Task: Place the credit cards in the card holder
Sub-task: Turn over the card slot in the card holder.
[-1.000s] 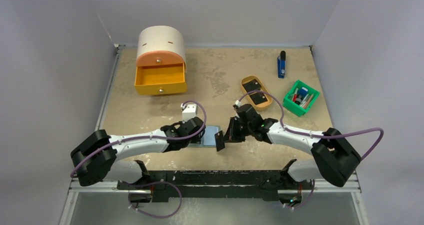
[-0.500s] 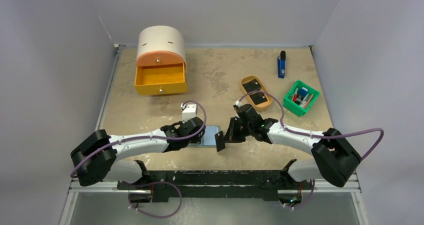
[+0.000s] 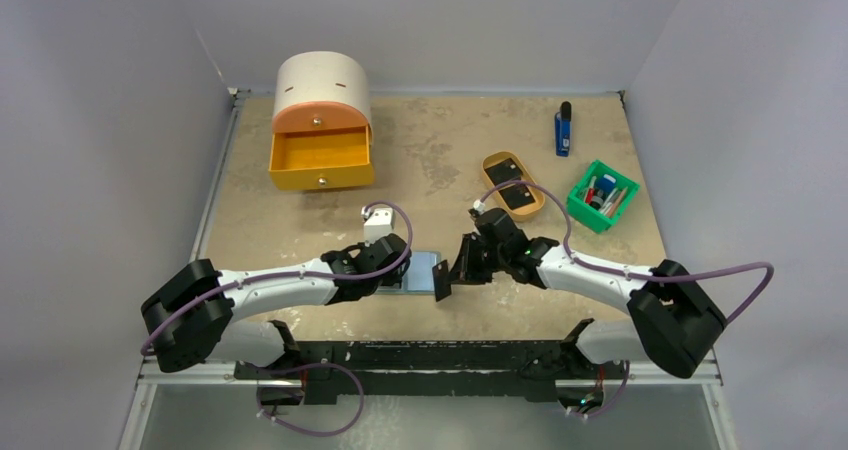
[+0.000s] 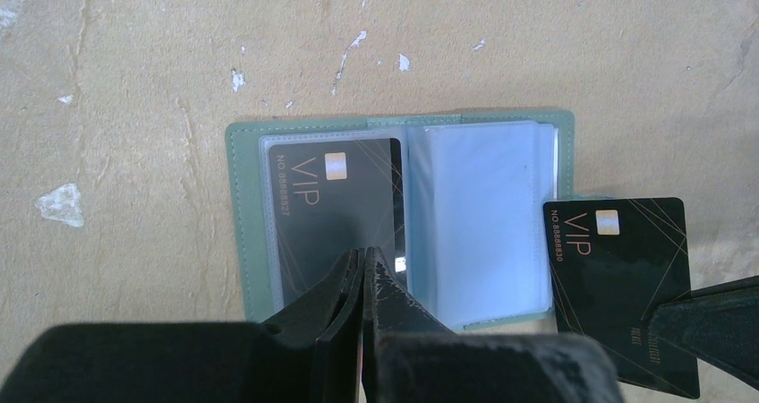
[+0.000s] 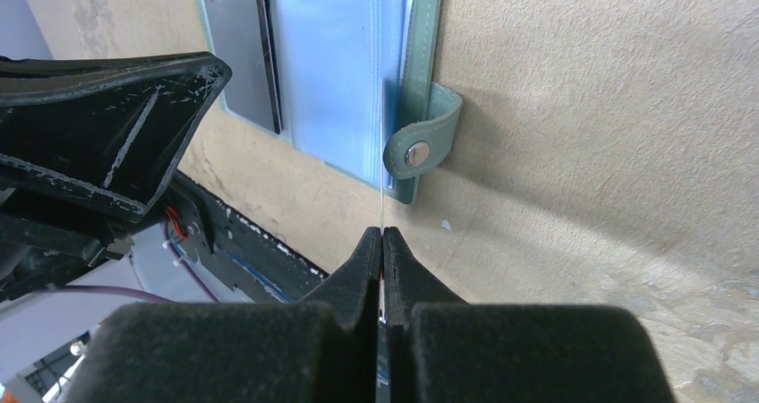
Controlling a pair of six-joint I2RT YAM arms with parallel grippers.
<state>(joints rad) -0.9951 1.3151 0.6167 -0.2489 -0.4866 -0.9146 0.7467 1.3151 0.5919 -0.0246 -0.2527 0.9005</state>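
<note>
Pinning the card holder, perhaps, left pincer is clenched; right pincer grasps a credit card edge-on.

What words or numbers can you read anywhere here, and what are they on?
"VIP": on the pocketed credit card in the card holder.
"NO 88888..": that card's number, last digits blurred.
"VIP": on the loose credit card held by the right gripper.
"NO 8888830": that card's number.
Small print near its lower edge: too small to read.
Items in the green bin: nothing legible.

Contents of green bin (tiny) indistinct
</note>
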